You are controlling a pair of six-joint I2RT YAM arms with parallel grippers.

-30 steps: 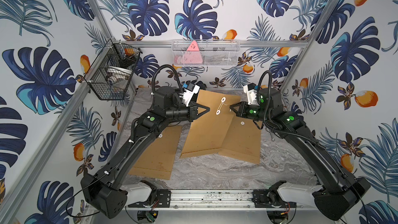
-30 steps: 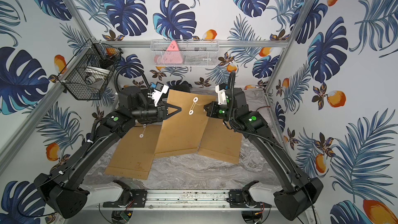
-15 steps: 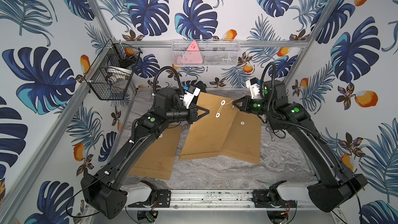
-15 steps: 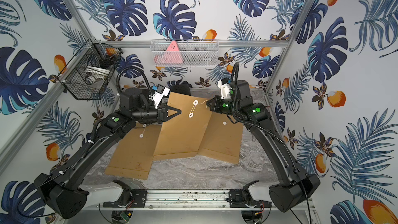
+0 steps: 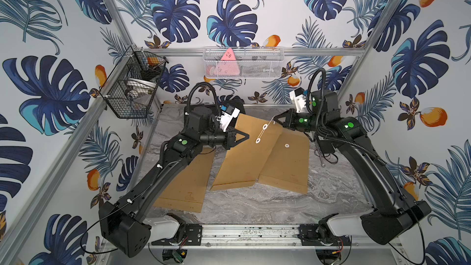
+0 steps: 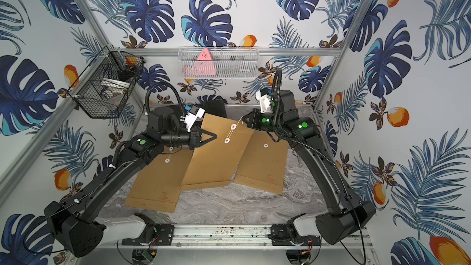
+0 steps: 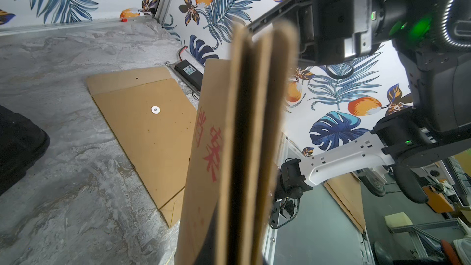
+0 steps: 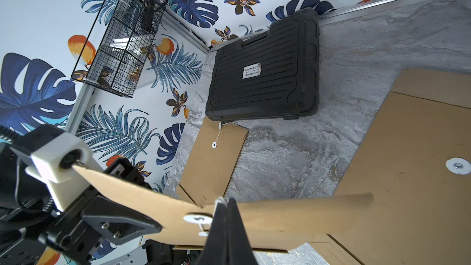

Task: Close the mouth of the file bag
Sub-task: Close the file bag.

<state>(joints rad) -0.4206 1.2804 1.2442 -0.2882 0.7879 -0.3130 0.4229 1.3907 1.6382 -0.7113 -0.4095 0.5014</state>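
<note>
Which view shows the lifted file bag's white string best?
A top view: the whole string runs from two white discs to the right gripper. The right wrist view shows a short piece beside its fingers. The left wrist view shows only the file bag's edges and lettered side.

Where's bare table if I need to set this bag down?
Bare table runs along the front, between the bags' lower edges and the rail. A smaller patch lies at the back, between case and right gripper. Mid-table is crowded: three bags plus the left gripper.
</note>
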